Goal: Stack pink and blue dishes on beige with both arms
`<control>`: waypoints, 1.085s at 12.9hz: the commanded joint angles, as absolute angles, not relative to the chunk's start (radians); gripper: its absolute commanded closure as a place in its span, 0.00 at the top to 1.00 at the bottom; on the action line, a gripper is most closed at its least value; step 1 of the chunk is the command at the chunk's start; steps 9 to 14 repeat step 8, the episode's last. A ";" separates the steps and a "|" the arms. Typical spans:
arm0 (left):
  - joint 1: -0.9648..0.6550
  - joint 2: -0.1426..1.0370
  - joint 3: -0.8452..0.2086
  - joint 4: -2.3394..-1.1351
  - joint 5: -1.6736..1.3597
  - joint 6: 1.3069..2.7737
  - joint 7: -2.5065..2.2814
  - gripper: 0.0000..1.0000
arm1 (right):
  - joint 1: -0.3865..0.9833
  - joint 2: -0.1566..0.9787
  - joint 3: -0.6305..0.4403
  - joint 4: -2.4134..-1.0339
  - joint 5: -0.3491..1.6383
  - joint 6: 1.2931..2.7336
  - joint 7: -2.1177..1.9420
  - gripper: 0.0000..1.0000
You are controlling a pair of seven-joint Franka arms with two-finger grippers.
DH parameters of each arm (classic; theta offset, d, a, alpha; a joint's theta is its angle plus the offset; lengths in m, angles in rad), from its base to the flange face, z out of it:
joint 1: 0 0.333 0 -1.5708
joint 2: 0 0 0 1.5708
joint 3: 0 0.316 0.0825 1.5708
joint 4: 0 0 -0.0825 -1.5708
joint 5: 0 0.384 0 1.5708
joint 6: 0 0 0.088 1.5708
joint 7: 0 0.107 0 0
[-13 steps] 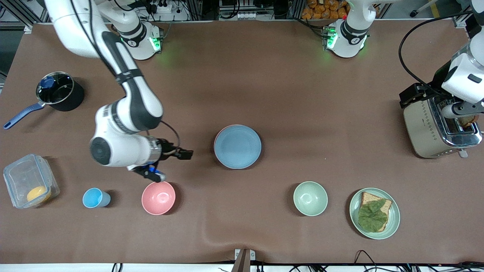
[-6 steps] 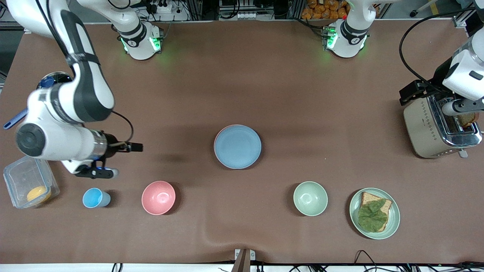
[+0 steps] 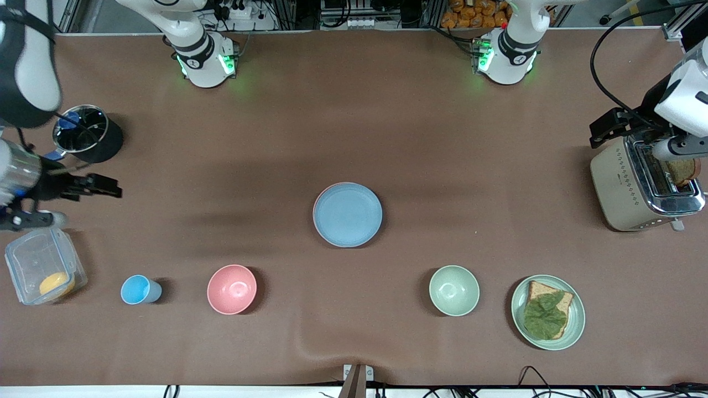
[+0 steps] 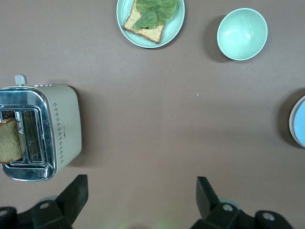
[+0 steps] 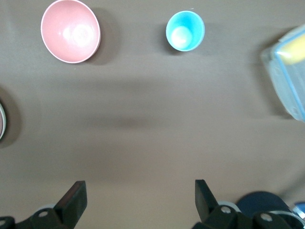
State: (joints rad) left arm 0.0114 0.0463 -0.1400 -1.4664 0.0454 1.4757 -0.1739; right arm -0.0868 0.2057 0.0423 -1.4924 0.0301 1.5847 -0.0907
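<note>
In the front view the blue plate (image 3: 347,214) lies on top at the middle of the table, a pink rim (image 3: 315,207) showing under it; the beige plate is hidden, so the stacking looks finished; the left wrist view shows the left gripper (image 4: 142,202) spread and empty near the toaster (image 4: 40,132); the right wrist view shows the right gripper (image 5: 139,202) spread and empty near the cup (image 5: 185,31); next, I think, both arms only need to rest.

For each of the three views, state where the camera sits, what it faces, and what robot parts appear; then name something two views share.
Front view: high across the table, facing both bases; blue plate at centre, right gripper over the container.
Left wrist view: on the left arm, looking down on the toaster and green bowl; left gripper open.
Right wrist view: on the right arm, looking down on the pink bowl and blue cup; its fingers spread.
Shared: front and right wrist views both show the pink bowl.
</note>
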 commanded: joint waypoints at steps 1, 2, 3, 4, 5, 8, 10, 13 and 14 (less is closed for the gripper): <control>0.014 0.040 -0.133 -1.456 0.026 1.456 -0.137 1.00 | -0.095 0.094 0.057 -1.548 0.005 1.574 -0.086 1.00; 0.015 0.040 -0.133 -1.456 0.028 1.456 -0.133 1.00 | -0.089 0.077 0.042 -1.548 0.005 1.565 -0.072 1.00; 0.029 0.040 -0.133 -1.456 0.025 1.456 -0.121 1.00 | -0.081 0.066 0.029 -1.548 0.005 1.553 -0.048 1.00; 0.034 0.040 -0.133 -1.456 0.023 1.456 -0.111 1.00 | -0.078 0.054 0.020 -1.548 0.006 1.546 -0.031 1.00; 0.034 0.040 -0.133 -1.456 0.025 1.456 -0.110 1.00 | -0.068 0.039 0.009 -1.548 0.006 1.537 -0.014 1.00; 0.040 0.037 -0.135 -1.456 0.025 1.456 -0.109 1.00 | 0.026 0.018 -0.104 -1.548 0.006 1.531 0.000 1.00; 0.040 0.037 -0.135 -1.456 0.025 1.456 -0.109 1.00 | 0.026 0.018 -0.104 -1.548 0.006 1.531 0.000 1.00; 0.040 0.037 -0.135 -1.456 0.025 1.456 -0.109 1.00 | 0.026 0.018 -0.104 -1.548 0.006 1.531 0.000 1.00; 0.040 0.037 -0.135 -1.456 0.025 1.456 -0.109 1.00 | 0.026 0.018 -0.104 -1.548 0.006 1.531 0.000 1.00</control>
